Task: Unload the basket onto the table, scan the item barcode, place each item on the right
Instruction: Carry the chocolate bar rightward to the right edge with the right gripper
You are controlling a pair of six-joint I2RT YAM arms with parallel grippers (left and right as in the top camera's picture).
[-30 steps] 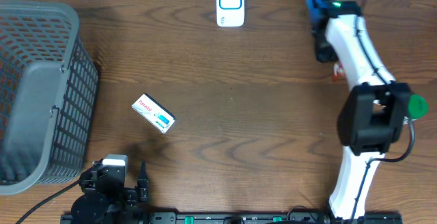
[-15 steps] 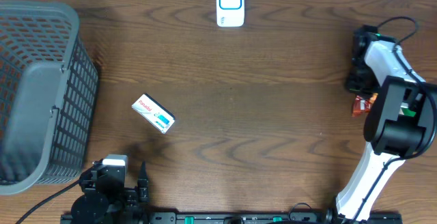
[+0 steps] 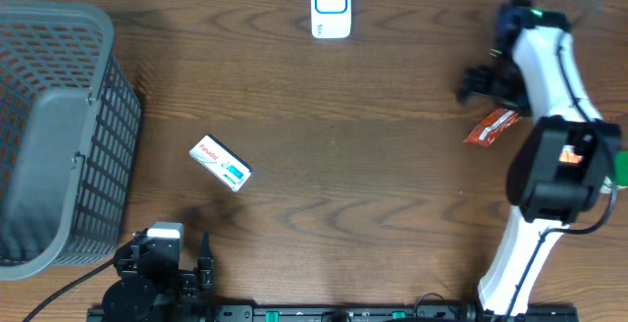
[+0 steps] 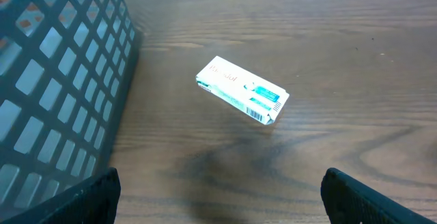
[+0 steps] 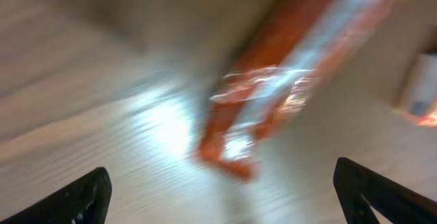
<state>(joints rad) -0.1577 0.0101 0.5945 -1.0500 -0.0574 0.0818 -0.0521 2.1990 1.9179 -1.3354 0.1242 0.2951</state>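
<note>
Orange packet (image 3: pixel 491 126) now lies far right on bench (image 3: pixel 373 165), released by right claw (image 5: pixel 222 197), jaws apart, likely for regrasp; left claw (image 4: pixel 222 200) apart, idle.

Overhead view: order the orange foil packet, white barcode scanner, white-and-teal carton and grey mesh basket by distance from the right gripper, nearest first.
1. Orange foil packet, beside right gripper.
2. White barcode scanner, top centre.
3. White-and-teal carton, mid-left.
4. Grey mesh basket, far left.
</note>
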